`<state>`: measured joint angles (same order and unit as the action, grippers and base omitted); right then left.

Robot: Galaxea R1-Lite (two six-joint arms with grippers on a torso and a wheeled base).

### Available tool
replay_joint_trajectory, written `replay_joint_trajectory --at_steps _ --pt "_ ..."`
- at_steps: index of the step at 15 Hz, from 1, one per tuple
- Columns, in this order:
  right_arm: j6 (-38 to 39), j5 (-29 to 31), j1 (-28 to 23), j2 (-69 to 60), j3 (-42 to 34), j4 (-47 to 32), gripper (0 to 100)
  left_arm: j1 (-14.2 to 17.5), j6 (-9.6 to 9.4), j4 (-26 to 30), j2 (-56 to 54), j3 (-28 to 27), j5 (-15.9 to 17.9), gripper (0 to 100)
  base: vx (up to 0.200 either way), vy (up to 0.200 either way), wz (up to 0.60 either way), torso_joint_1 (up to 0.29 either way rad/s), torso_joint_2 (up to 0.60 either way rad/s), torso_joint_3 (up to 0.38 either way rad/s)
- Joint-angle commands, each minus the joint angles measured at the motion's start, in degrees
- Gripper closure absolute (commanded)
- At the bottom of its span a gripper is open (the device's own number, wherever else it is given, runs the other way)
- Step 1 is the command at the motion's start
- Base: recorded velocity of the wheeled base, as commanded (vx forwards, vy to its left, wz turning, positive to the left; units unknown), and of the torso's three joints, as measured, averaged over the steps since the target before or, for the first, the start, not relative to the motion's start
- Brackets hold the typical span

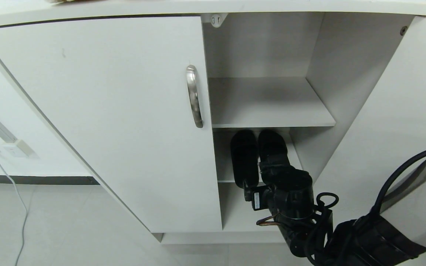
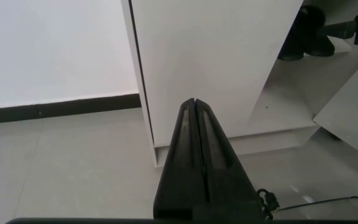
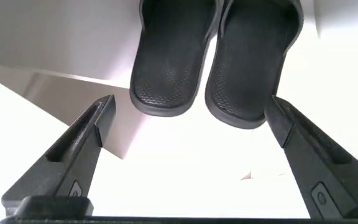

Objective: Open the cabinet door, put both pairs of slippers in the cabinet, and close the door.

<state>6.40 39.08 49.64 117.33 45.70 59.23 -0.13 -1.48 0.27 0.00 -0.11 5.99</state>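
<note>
Since the right door (image 1: 394, 111) stands swung wide, the compartment behind it is exposed. One pair of black slippers (image 1: 244, 155) lies on the lower shelf (image 1: 223, 166), side by side, toes toward the back wall, heels overhanging the shelf's front edge. Long axis: front to back, in line with the right arm's reach. Right gripper (image 3: 190, 107) sits just in front of the heels, jaws released and spread wider than the pair. The heels lie straight ahead, between the two fingertips (image 3: 104, 109). One fingertip is very close to a heel; contact cannot be judged. Nothing gripped. Left gripper (image 2: 194, 106) hangs low over the floor (image 2: 61, 162), facing the closed left door (image 2: 216, 56), jaws clenched on nothing, well apart from the slippers. Right arm is plainly the nearer. Judgement: this pair looks set down, though not pushed fully home. Any withdrawal should run straight back along the slippers' axis, so the spread jaws do not drag a heel off the edge. With one pair on the shelf, the second is yet to be stowed and the door yet to be shut. That door lies on the right arm's side.
</note>
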Motion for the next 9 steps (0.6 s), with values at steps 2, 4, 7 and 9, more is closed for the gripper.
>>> replay_joint_trajectory --at_steps 2,4,7,9 --pt "0.02 -0.06 1.25 -0.97 -0.18 -0.08 0 0.05 -0.02 0.0 0.0 -0.07 -0.01 100 -0.1 0.0 0.0 -0.001 0.0 0.001" --pt "-0.07 -0.06 1.86 -0.88 -0.09 -0.79 0 -0.04 -0.02 0.0 0.09 -0.07 -0.01 100 -0.2 0.0 0.0 0.005 0.0 0.002" --pt "-0.07 -0.06 2.22 -0.88 -0.09 -0.79 0 -0.04 -0.02 0.0 0.09 0.02 -0.01 100 -0.2 0.0 0.0 -0.004 0.0 0.002" --pt "0.1 -0.06 2.22 -0.79 -0.53 -0.79 0 0.05 -0.02 0.0 0.09 -0.07 -0.01 100 -0.1 0.0 0.0 0.004 0.0 0.001"
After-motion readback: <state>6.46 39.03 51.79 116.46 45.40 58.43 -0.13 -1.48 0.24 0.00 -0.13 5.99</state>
